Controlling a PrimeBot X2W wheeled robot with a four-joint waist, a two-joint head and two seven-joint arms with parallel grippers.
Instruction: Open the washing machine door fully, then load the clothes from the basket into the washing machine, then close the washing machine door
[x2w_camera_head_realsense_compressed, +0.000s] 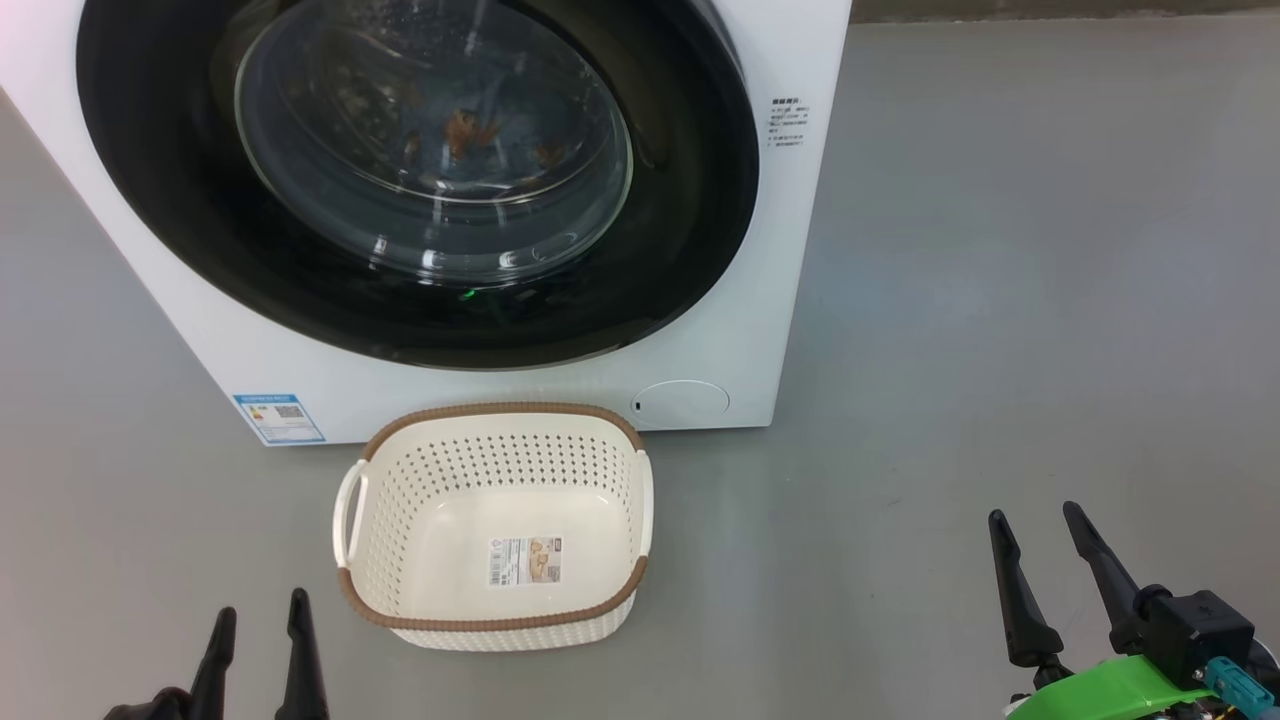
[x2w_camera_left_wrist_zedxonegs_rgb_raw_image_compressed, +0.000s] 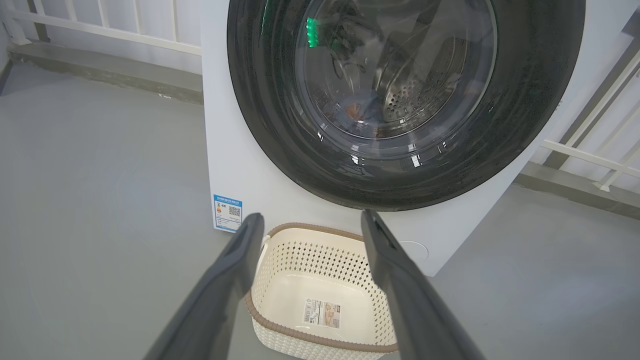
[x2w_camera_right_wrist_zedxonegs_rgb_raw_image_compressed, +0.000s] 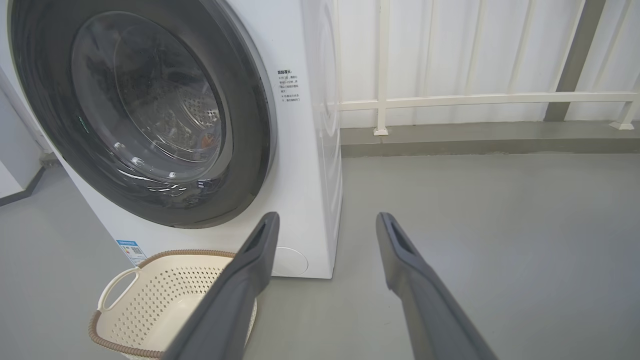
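as the door stands shut, the basket lies lengthwise before it.

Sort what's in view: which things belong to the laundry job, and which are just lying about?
Job: washing machine, washing machine door (shut), clothes behind its glass, basket (empty).
Lying about: blue label sticker, white railing, grey floor.

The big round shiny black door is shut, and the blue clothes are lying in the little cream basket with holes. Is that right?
Not quite. The cream-white perforated plastic basket is empty; the light blue clothes with orange patches lie inside the white washing machine, behind the glossy round black door, which is shut. The head view shows it.
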